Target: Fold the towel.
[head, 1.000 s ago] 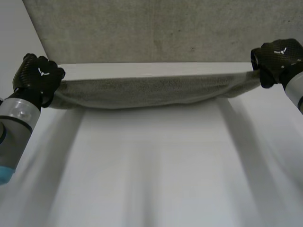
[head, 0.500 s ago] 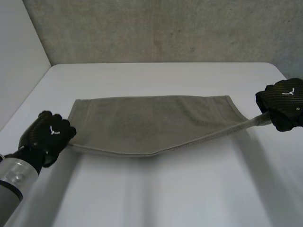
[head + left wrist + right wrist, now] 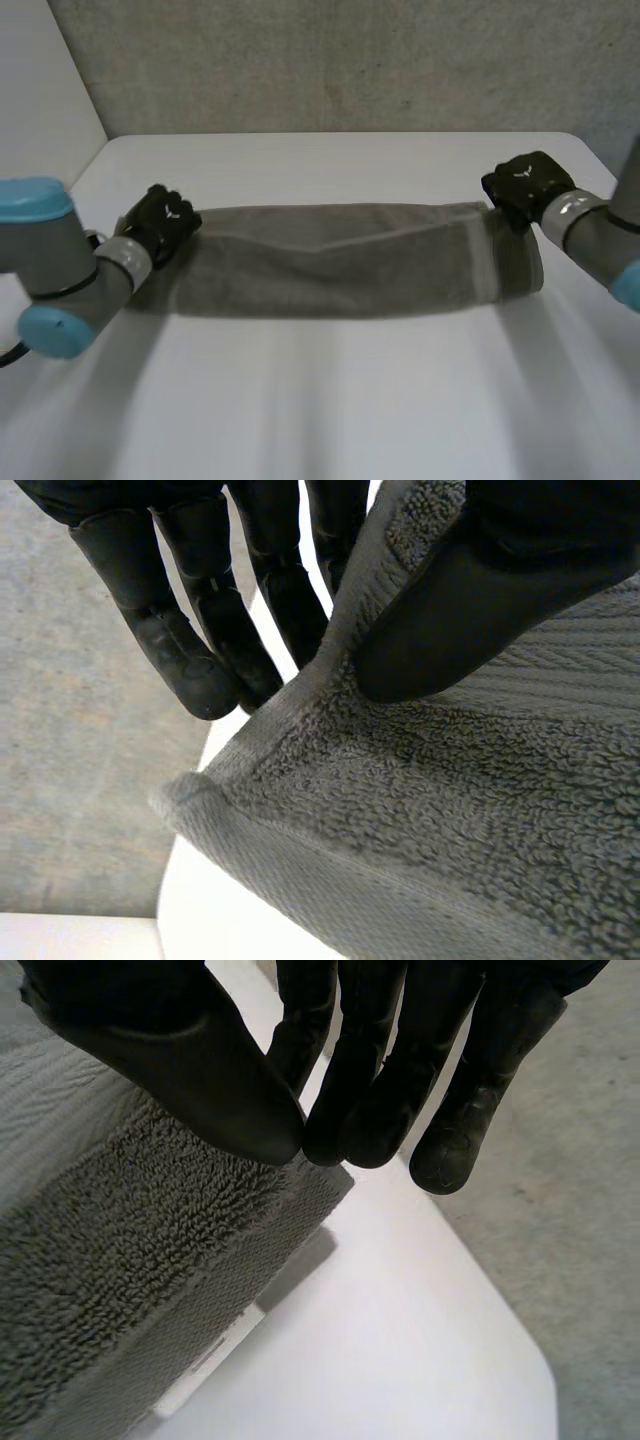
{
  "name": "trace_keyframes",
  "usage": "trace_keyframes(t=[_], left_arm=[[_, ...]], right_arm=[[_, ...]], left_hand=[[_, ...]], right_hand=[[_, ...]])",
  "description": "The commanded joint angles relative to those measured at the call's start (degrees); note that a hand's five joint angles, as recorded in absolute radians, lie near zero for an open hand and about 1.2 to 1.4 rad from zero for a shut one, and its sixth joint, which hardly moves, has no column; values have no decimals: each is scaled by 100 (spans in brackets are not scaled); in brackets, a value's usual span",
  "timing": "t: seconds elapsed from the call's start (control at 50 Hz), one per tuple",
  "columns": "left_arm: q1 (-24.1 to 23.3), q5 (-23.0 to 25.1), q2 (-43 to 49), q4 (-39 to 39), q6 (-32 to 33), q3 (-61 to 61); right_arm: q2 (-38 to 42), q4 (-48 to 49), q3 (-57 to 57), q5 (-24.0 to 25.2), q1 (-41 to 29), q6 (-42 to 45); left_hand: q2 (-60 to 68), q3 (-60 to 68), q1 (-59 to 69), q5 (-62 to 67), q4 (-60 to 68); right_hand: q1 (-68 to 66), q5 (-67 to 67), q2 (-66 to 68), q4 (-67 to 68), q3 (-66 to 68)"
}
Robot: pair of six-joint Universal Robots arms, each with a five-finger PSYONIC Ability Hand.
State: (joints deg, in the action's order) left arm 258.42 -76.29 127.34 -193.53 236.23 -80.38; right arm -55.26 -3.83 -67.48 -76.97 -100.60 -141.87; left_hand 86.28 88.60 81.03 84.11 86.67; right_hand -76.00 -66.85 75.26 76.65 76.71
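A grey-green towel (image 3: 330,265) lies across the white table (image 3: 350,410) as a long, narrow band, doubled over lengthwise. My left hand (image 3: 160,222) is at the band's far left corner. In the left wrist view the towel's edge (image 3: 450,810) is pinched between its thumb (image 3: 470,610) and fingers (image 3: 190,650). My right hand (image 3: 525,185) is at the far right corner. There its thumb (image 3: 190,1070) and fingertips close on the towel's corner (image 3: 120,1260), well above the table.
The table's far edge (image 3: 340,134) lies a little beyond the towel, with a grey concrete wall (image 3: 330,60) behind it. The table's right corner (image 3: 530,1380) is close to my right hand. Both forearms reach in from the sides.
Both hands carried the towel's corners from the near side away across the table. The towel, spread wide half a second ago, now lies doubled as a narrower band.
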Motion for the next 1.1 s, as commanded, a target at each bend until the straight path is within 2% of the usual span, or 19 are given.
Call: trace_keyframes(t=[0.02,0.18,0.3,0.54,0.72,0.74,0.76,0.78,0.8,0.82,0.84,0.86,0.88,0.9,0.94,0.98,1.04,1.08,1.1], left_arm=[[-169,-281,916,26,-103,1385],[-336,-465,1960,201,-95,2833],[-354,-659,2418,210,-95,3414],[-380,-703,2867,201,-95,3995],[-407,-721,3043,184,-112,4127],[-433,-773,3051,166,-130,4127],[-433,-852,3043,157,-156,4136],[-433,-852,3043,157,-156,4136],[-442,-931,3025,149,-174,4127],[-442,-932,3025,149,-174,4127],[-459,-1027,2999,149,-182,4127],[-494,-1167,2955,149,-209,4127],[-494,-1169,2955,149,-209,4127],[-564,-1334,2885,140,-235,4118],[-617,-1494,2753,140,-297,4083],[-688,-1722,2394,149,-533,3961],[-688,-1749,2137,149,-771,3784],[-635,-1723,1499,149,-1471,3216],[-635,-1723,1496,149,-1475,3213]], right_arm=[[666,691,604,-328,-126,-139],[1684,937,1596,-530,-258,-104],[2220,937,2194,-539,-276,-87],[2986,972,3372,-653,-381,-78],[3294,990,3760,-723,-399,-69],[3320,990,3812,-749,-408,-69],[3329,998,3838,-793,-425,-69],[3329,998,3839,-794,-425,-69],[3329,1007,3856,-837,-425,-69],[3320,1007,3865,-881,-434,-69],[3320,1007,3865,-882,-434,-69],[3242,1007,3856,-942,-452,-78],[3241,1007,3856,-943,-452,-78],[3172,1007,3830,-995,-486,-113],[3030,1016,3777,-1040,-548,-148],[2532,1051,3437,-1075,-627,-209],[2187,1113,3136,-1066,-654,-289],[1434,1261,2427,-1075,-645,-507],[1431,1262,2424,-1075,-645,-508]], left_hand=[[-628,-860,-103,-1411,-667],[-628,-860,-103,-1411,-667],[-628,-860,-103,-1411,-667],[-628,-860,-103,-1411,-667],[-628,-860,-103,-1411,-667],[-628,-860,-103,-1411,-667],[-2191,-2423,-1666,-2974,-2230],[-2207,-2439,-1682,-2990,-2246],[-4455,-4687,-3930,-5238,-4494],[-4478,-4710,-3952,-5261,-4516],[-5643,-5876,-5118,-6426,-5682],[-6671,-6903,-6146,-7454,-6710],[-6681,-6914,-6156,-7464,-6720],[-7628,-7860,-7103,-8411,-7667],[-7589,-7822,-7064,-8372,-7628],[-7589,-7822,-7064,-8372,-7628],[-7589,-7822,-7064,-8372,-7628],[-7556,-7789,-7031,-8339,-7595],[-7556,-7788,-7031,-8339,-7595]], right_hand=[[-400,-315,474,335,329],[-400,-315,474,335,329],[-400,-315,474,335,329],[-400,-315,474,335,329],[-400,-315,474,335,329],[344,429,-269,-409,-415],[1684,1769,-1609,-1749,-1755],[1697,1782,-1623,-1762,-1768],[3745,3830,-3671,-3810,-3816],[5881,5966,-5806,-5946,-5952],[5902,5987,-5828,-5967,-5973],[6600,6685,-6526,-6665,-6671],[6600,6685,-6526,-6665,-6671],[6600,6685,-6526,-6665,-6671],[6600,6685,-6526,-6665,-6671],[6600,6685,-6526,-6665,-6671],[6600,6685,-6526,-6665,-6671],[6600,6685,-6526,-6665,-6671],[6600,6685,-6526,-6665,-6671]])
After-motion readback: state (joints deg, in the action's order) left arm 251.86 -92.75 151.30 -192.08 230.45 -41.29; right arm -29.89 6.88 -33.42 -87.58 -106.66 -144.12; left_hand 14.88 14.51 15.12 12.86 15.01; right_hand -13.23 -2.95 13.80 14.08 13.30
